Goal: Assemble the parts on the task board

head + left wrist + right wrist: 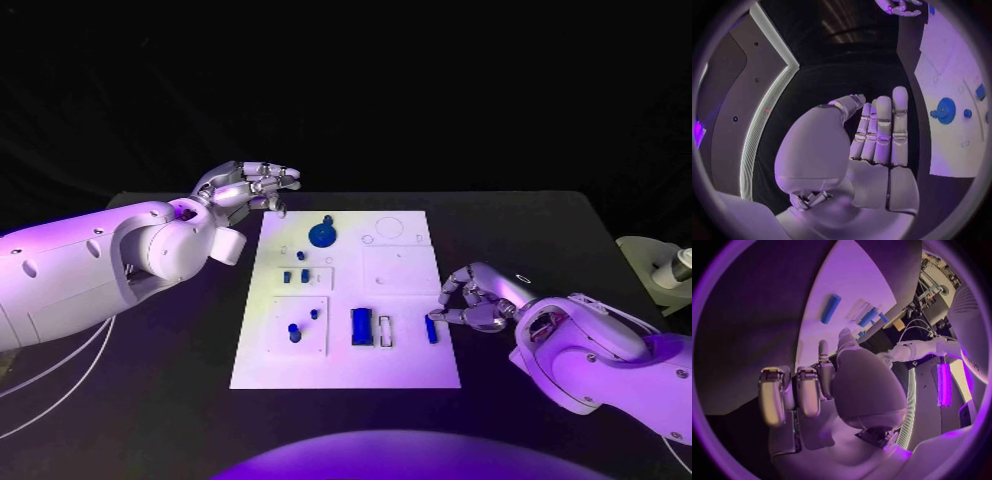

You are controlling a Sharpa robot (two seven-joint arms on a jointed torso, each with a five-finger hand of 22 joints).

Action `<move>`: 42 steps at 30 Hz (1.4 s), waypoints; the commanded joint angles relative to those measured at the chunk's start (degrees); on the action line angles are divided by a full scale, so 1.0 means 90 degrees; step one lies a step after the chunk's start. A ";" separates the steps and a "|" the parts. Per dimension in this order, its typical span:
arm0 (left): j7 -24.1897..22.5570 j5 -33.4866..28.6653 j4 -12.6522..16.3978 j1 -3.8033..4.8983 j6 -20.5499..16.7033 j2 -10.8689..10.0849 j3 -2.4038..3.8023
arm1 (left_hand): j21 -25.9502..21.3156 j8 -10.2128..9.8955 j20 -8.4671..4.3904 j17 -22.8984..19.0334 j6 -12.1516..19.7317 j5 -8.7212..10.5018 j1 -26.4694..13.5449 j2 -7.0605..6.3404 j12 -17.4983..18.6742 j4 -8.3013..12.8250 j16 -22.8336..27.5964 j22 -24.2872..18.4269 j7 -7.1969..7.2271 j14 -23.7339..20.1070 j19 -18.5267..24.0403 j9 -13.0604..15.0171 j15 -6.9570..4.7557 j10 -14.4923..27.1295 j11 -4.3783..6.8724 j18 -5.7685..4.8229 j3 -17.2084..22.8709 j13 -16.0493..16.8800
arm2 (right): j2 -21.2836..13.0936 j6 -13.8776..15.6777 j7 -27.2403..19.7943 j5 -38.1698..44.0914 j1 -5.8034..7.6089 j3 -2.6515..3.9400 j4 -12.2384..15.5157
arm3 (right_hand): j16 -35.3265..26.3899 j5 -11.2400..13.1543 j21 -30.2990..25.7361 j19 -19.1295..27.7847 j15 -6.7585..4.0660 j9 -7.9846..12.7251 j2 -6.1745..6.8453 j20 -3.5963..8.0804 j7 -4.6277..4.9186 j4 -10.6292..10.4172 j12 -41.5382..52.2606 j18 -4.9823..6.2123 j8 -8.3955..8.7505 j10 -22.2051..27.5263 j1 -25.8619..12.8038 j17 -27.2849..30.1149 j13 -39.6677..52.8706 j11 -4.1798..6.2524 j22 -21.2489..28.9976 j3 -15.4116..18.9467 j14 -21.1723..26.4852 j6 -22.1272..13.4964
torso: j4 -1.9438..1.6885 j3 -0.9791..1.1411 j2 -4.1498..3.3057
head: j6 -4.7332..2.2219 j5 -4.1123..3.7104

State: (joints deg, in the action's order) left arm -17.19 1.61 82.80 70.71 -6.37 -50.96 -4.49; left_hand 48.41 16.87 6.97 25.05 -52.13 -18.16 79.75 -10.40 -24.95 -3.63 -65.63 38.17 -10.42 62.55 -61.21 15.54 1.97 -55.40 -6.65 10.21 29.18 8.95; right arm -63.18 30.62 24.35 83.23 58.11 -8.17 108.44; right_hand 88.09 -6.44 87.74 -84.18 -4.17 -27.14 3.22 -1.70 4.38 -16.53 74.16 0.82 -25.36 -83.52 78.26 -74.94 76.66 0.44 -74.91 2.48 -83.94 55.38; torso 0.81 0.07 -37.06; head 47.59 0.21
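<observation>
Parts lie spread on the task board (411, 370), so you can reach each. Head view: your left hand (248, 187) hovers empty at its far corner, your right hand (476, 297) loosely curled, empty, beside the blue peg (430, 328). Left wrist view: fingers (882, 131) straight, the blue gear (945, 110) nearby.

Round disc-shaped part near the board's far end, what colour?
Blue round disc part; clearest in the left wrist view.

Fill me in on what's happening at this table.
A two-armed robot is working at a white task board with small blue parts on it. Neither hand holds anything. The left hand hovers by the board's far left corner, near the round blue part. The right hand sits at the board's right edge, beside a slim blue part.
</observation>
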 commanded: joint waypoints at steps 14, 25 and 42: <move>-0.0052 -0.0028 -0.0002 0.0003 0.0121 0.0009 -0.0007 | -0.0029 0.0028 0.0018 -0.0008 0.0055 -0.0030 -0.0062 0.0002 -0.0045 -0.0038 -0.0033 -0.0011 0.0007 -0.0042 0.0019 0.0006 0.0009 0.0040 0.0007 0.0040 -0.0008 0.0012 | 0.0182 -0.0130 0.0153 0.0219 -0.0329 -0.0026 -0.0155 | 0.0017 -0.0018 -0.0003 -0.0564 0.0057 0.0030 0.0016 -0.0076 0.0010 -0.0024 -0.0018 -0.0038 0.0067 -0.0009 -0.0150 -0.0996 0.0243 -0.0054 -0.1606 -0.0018 -0.0545 0.0083 | 0.0023 0.0026 -0.0013 | 0.0022 0.0004; -0.0036 -0.0029 0.0006 0.0004 0.0121 -0.0010 -0.0009 | -0.0031 0.0030 0.0019 -0.0009 0.0056 -0.0030 -0.0066 0.0004 -0.0050 -0.0043 -0.0034 -0.0013 0.0006 -0.0043 0.0018 0.0006 0.0010 0.0042 0.0007 0.0039 -0.0008 0.0012 | 0.0369 -0.0227 0.0202 0.0282 -0.0381 -0.0031 -0.0265 | 0.0021 -0.0058 0.0018 -0.0571 0.0030 0.0034 -0.0085 -0.0074 -0.0041 0.0021 0.0003 -0.0041 0.0079 -0.0025 -0.0033 -0.1011 0.0265 -0.0014 -0.1611 -0.0134 -0.0548 0.0179 | 0.0032 0.0022 -0.0006 | 0.0040 0.0029; -0.0007 -0.0029 0.0022 0.0004 0.0133 -0.0027 -0.0009 | -0.0034 0.0032 0.0020 -0.0010 0.0058 -0.0030 -0.0073 0.0006 -0.0055 -0.0050 -0.0036 -0.0015 0.0005 -0.0043 0.0018 0.0007 0.0011 0.0045 0.0006 0.0039 -0.0009 0.0013 | 0.0612 -0.0861 0.0532 0.0955 -0.0479 -0.0038 -0.0464 | 0.0038 -0.0036 0.0082 -0.0591 -0.0058 0.0117 -0.0023 0.0016 -0.0131 0.0391 -0.0020 -0.0055 0.0263 -0.0018 0.1148 -0.1087 0.0300 0.0086 -0.1630 -0.1313 -0.0560 0.0400 | 0.0035 0.0026 -0.0001 | 0.0069 0.0064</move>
State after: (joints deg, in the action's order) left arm -17.10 1.61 82.83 70.70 -6.12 -51.24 -4.60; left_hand 48.41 16.87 6.97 25.01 -52.13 -18.16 79.75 -10.40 -25.24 -3.79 -65.63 38.13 -10.42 62.55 -61.21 15.54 1.97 -55.40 -6.65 10.22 29.01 8.99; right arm -57.70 27.76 26.30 89.37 54.57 -7.89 104.94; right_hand 88.08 -6.49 88.18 -84.00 -4.44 -26.43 6.50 -1.87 3.40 -13.22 73.58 0.82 -22.91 -83.64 84.34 -74.92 79.37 0.84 -74.93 -8.95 -83.93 58.56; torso 1.08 0.27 -37.08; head 48.19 0.77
